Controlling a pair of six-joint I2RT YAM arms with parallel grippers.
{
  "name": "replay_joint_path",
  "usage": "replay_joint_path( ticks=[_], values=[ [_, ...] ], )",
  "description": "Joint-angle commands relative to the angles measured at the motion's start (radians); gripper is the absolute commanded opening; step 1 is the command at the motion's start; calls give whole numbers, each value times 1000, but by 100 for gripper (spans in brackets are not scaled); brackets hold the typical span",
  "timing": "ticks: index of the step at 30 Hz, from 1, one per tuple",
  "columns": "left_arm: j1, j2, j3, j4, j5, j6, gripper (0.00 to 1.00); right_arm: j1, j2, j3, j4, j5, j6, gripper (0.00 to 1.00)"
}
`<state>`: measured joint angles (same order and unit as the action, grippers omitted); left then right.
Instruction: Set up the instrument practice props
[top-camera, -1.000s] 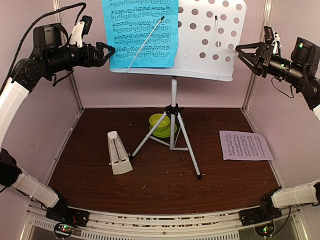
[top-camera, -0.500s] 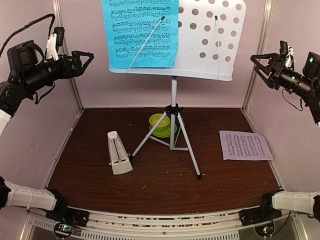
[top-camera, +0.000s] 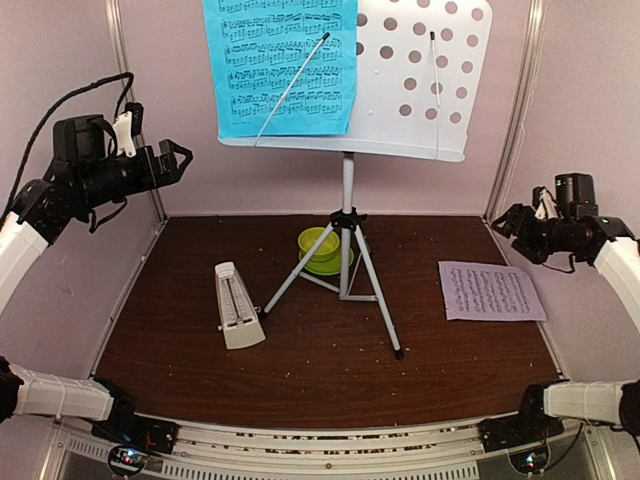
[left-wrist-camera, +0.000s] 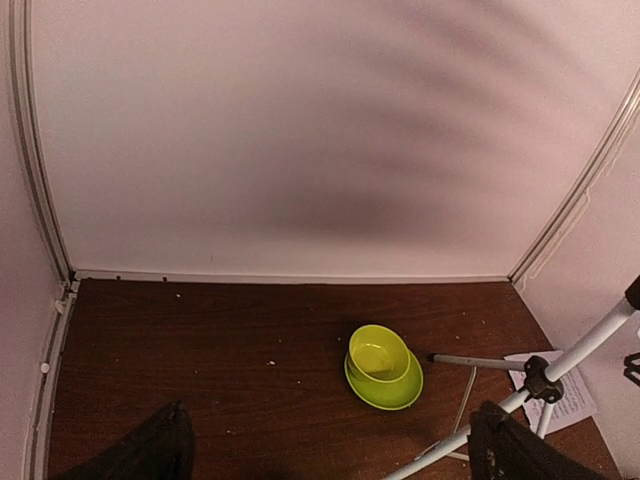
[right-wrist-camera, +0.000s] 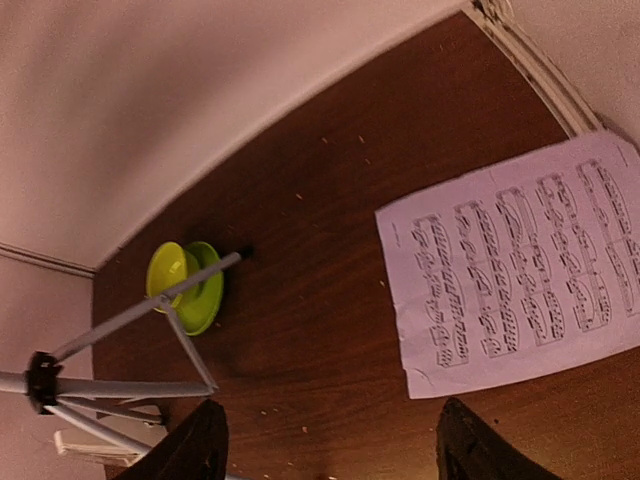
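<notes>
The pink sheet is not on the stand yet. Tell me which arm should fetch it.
Right. The right gripper hangs open close to the pink sheet, which lies on the right in its wrist view; the left gripper is across the table, beyond the stand.

metronome (top-camera: 238, 308) left of stand (top-camera: 347, 190) — sheet (top-camera: 490, 291) right, bowl (top-camera: 318, 243) behind

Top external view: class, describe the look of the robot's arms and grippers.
Left arm and right arm: white shells, black joints. Left gripper and right gripper: black, with angular finger frames. A black cable loops above the left arm.
</notes>
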<state>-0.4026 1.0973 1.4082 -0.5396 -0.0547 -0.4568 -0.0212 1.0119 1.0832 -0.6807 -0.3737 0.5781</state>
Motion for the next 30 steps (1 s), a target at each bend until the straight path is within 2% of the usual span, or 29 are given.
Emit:
replay_joint_path(
  ticks=[1, 9, 23, 30],
  values=[
    [8, 27, -44, 87, 67, -19, 98, 44, 146, -48, -44, 67, -105, 73],
    [8, 42, -123, 106, 82, -22, 98, 187, 390, -12, -43, 247, -159, 71],
    [7, 67, -123, 110, 88, -16, 98, 280, 752, 153, -40, 338, -182, 69],
    [8, 84, -101, 103, 83, -2, 98, 289, 870, 199, -76, 369, -200, 59]
  ],
)
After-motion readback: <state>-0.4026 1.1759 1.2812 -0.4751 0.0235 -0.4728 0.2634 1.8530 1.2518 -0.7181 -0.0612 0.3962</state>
